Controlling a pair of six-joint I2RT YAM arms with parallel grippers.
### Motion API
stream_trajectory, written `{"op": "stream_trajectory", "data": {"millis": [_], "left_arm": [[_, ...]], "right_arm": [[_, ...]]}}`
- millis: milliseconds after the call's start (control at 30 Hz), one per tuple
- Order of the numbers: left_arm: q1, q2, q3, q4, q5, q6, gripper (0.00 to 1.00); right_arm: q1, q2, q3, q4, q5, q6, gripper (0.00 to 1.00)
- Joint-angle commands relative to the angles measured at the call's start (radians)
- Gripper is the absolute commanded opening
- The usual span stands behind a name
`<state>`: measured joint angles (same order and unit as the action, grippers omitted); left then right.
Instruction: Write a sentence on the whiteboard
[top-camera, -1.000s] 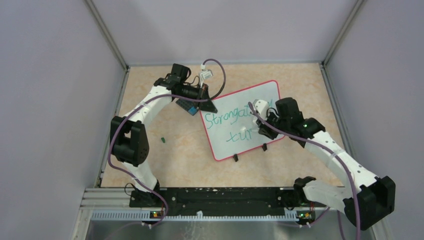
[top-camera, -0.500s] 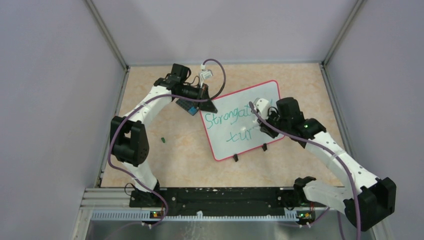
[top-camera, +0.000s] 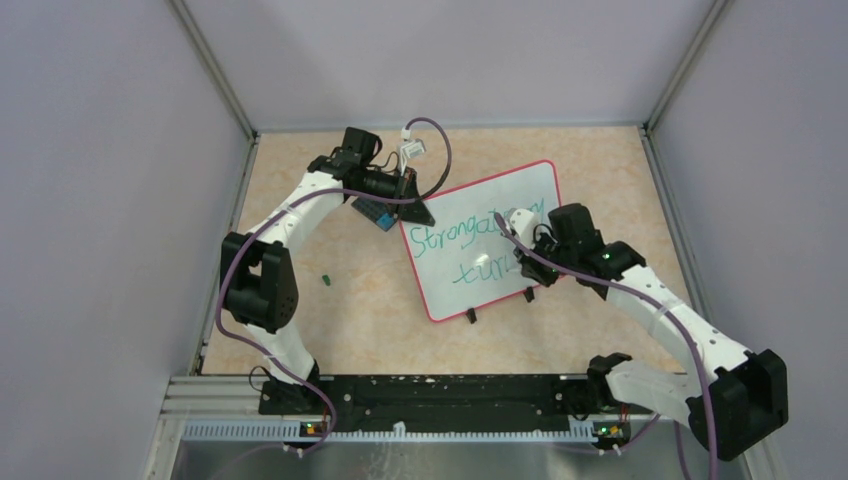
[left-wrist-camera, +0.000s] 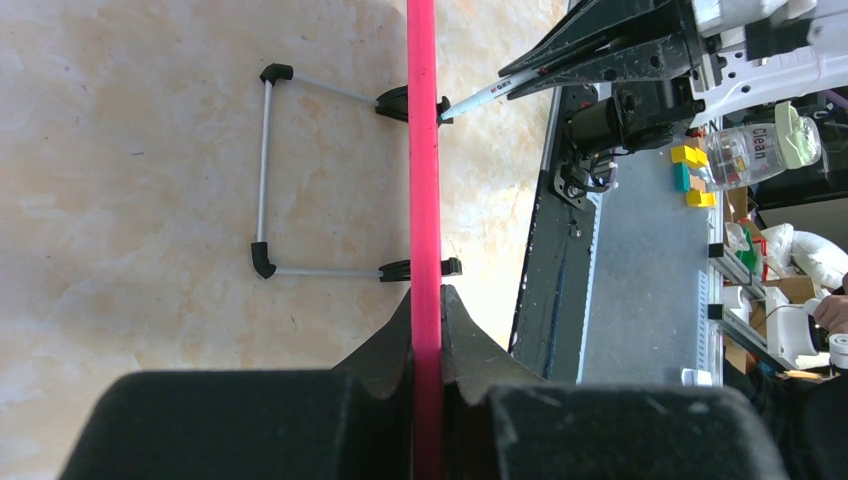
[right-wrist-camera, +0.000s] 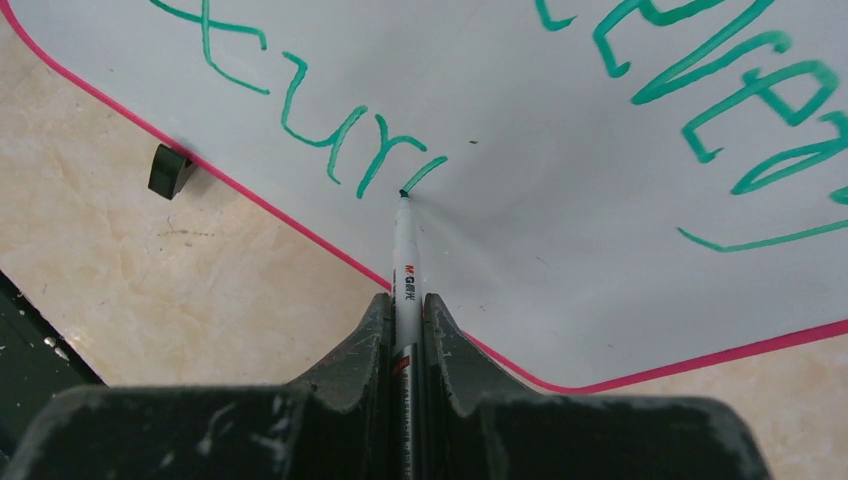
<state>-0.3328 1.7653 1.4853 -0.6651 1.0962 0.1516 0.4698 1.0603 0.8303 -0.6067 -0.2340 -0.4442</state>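
The whiteboard (top-camera: 445, 293) with its red-pink rim stands tilted on the table, with green writing in two lines. My left gripper (top-camera: 418, 212) is shut on the board's rim (left-wrist-camera: 423, 150) at its far left corner; the rim runs between the fingers in the left wrist view (left-wrist-camera: 427, 300). My right gripper (top-camera: 522, 262) is shut on a white marker (right-wrist-camera: 405, 260). The marker's tip touches the board at the end of the lower green line (right-wrist-camera: 330, 130). The marker also shows in the left wrist view (left-wrist-camera: 490, 92).
A small dark-grey plate with blue blocks (top-camera: 378, 212) lies beside the left gripper. A small green piece (top-camera: 326, 280) lies on the table to the left. The board's black feet (top-camera: 470, 316) stick out at its near edge. Its wire stand (left-wrist-camera: 265, 170) is behind it.
My right gripper with the marker has shifted a little toward the board's near right edge, and the lower green line has grown by a stroke. The left arm has not moved.
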Motion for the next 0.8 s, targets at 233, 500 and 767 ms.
{"op": "stream_trajectory", "data": {"millis": [233,500,767], "left_arm": [[-0.022,0.019,-0.009,-0.021,-0.037,0.060,0.00],[-0.021,0.015,-0.010,-0.023,-0.038,0.061,0.00],[-0.021,0.014,-0.011,-0.024,-0.038,0.061,0.00]], "right_arm": [[-0.008,-0.008,0.019,0.039,0.004,0.008,0.00],[-0.010,0.011,0.070,0.065,0.009,0.033,0.00],[-0.018,0.020,0.093,0.074,0.032,0.032,0.00]]}}
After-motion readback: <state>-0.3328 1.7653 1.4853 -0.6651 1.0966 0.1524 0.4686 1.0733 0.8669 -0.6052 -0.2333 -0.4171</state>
